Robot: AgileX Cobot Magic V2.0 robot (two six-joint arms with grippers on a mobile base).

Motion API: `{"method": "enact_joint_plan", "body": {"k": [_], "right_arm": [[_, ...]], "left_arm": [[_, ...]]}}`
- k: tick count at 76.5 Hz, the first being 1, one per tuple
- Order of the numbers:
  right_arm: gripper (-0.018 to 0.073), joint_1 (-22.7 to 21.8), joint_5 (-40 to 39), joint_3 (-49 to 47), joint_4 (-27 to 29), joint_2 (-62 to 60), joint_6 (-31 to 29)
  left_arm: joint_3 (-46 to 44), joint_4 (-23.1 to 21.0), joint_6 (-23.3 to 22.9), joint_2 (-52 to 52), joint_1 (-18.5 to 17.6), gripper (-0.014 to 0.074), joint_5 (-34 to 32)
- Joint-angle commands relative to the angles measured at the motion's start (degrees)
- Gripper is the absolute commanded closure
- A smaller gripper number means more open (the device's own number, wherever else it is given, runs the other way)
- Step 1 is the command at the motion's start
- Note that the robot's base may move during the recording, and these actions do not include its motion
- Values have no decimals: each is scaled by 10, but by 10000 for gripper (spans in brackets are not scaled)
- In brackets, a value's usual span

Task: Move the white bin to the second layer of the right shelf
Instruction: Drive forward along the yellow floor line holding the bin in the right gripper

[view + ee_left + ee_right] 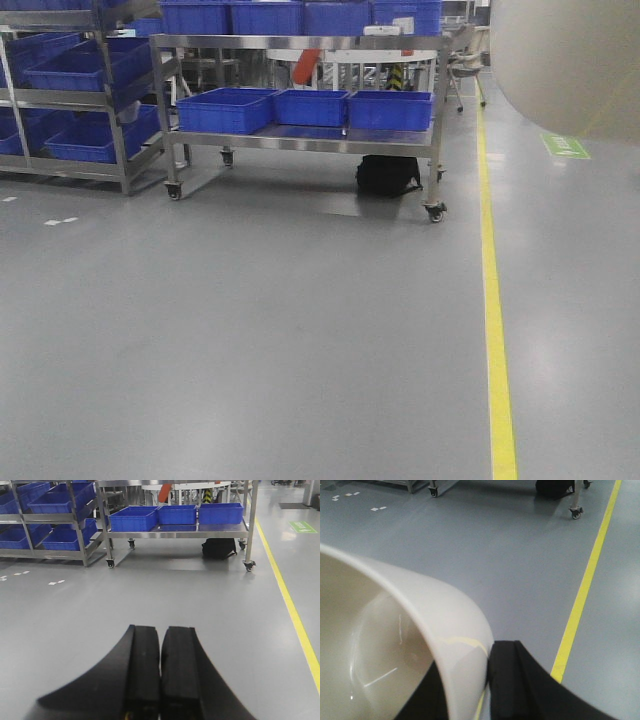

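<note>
Currently, white bin point(420, 610): cream, glossy, smooth rounded wall, no legible marking, held above the grey floor point(520, 555) with its wall pinched between the black fingers of the right gripper point(470, 685). Left gripper point(160, 675): empty, curved black fingers pressed together, pointing toward a steel trolley point(300, 140) bearing blue crates point(225, 108). Green floor sign point(565, 146): lettering too blurred to read.

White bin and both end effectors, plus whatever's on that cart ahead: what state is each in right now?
White bin: held in the air, wall pinched by the right end effector, visible inside empty.
Right end effector: shut on the white bin.
Left end effector: shut, holding nothing.
Blue crates: three upright on the steel cart's lower shelf.
</note>
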Motion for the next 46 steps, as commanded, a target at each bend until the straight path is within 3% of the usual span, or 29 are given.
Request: {"method": "enact_joint_plan", "body": {"k": [1,46], "right_arm": [[503,-3,-57,-19,-2,-7,-1],[503,-3,-57,-19,-2,-7,-1]], "left_arm": [[21,0,-3,-8,-3,512,-50],[21,0,-3,-8,-3,512,-50]]}}
